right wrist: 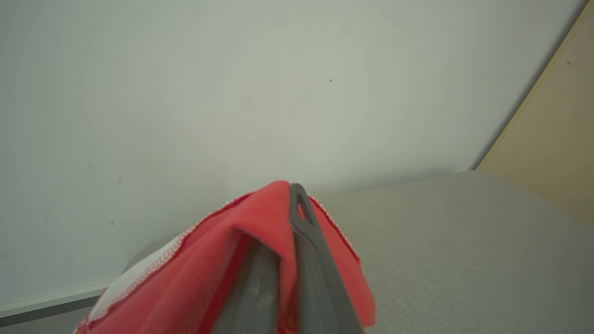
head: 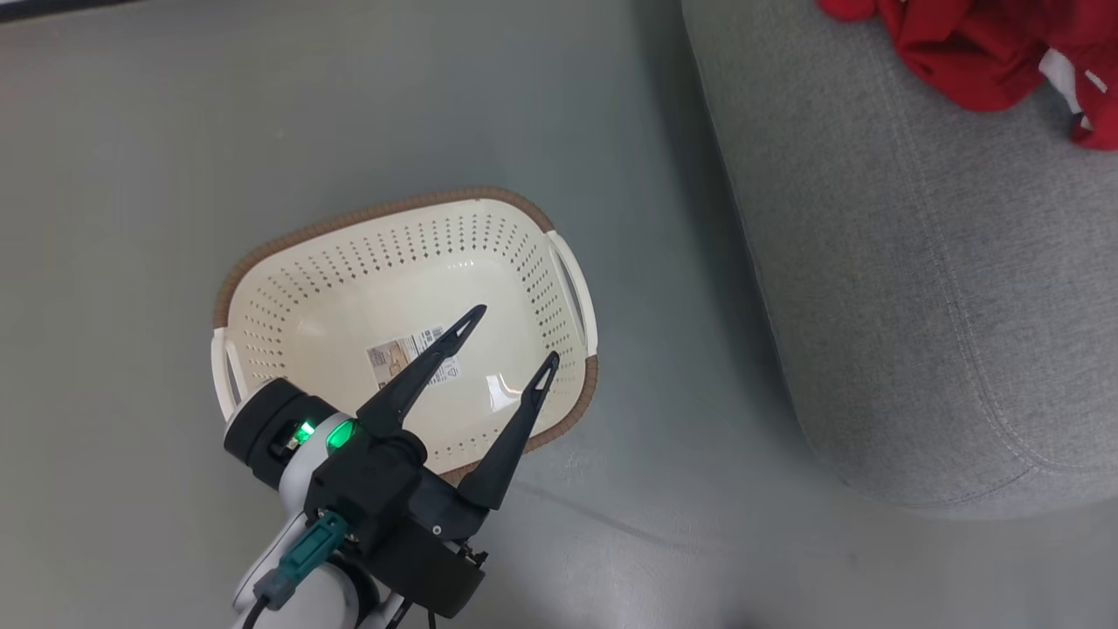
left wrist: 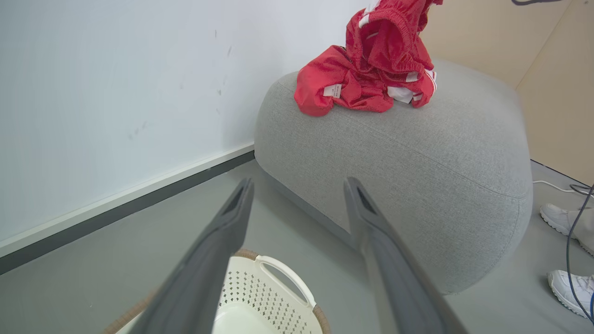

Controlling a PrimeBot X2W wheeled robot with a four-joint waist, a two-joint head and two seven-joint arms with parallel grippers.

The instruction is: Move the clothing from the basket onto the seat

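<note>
The clothing (left wrist: 366, 79) lies past the basket (head: 349, 262) — over which the left tool (head: 517, 332) hangs, fingers spread — heaped red on the far top of the grey seat (head: 917, 262). The right tool (right wrist: 292, 199) pinches a red fold of it, held above the heap.

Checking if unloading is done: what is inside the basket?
Inside the basket, the floor is bare except a barcode sticker. The left gripper, open above it, hides a strip of floor and the near wall.

Grey floor (head: 262, 105) — white scuffed wall (left wrist: 93, 93)
</note>
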